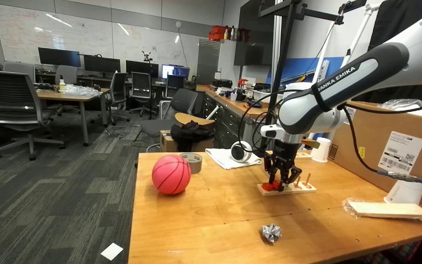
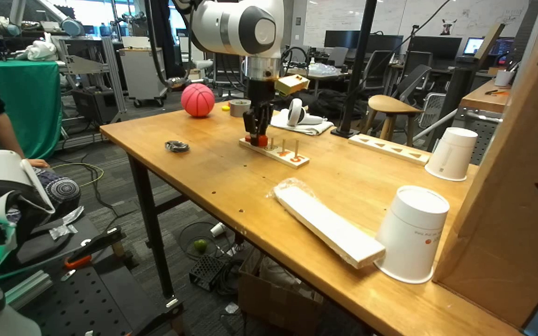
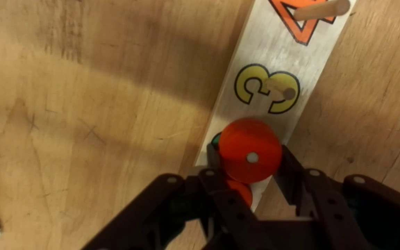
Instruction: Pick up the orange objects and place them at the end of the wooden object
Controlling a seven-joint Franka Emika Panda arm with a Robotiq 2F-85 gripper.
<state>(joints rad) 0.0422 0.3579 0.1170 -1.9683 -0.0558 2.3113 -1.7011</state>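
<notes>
Your gripper (image 3: 248, 153) is straddling the orange-red disc (image 3: 243, 140) — whether squeezing, I can't tell; lifting askew, you'd be risking binding on the peg (image 3: 252, 157).

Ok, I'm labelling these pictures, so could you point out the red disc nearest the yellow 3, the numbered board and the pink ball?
Red disc (image 3: 246, 146): wrist view, on its top face.
Numbered board (image 3: 278, 55): wrist view, on bare wood between printed numbers.
Pink ball (image 1: 171, 174): in an exterior view, middle of its visible side.

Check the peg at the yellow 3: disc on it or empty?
Empty: in the wrist view, the peg shows bare from its tip down to the wooden board.
</notes>
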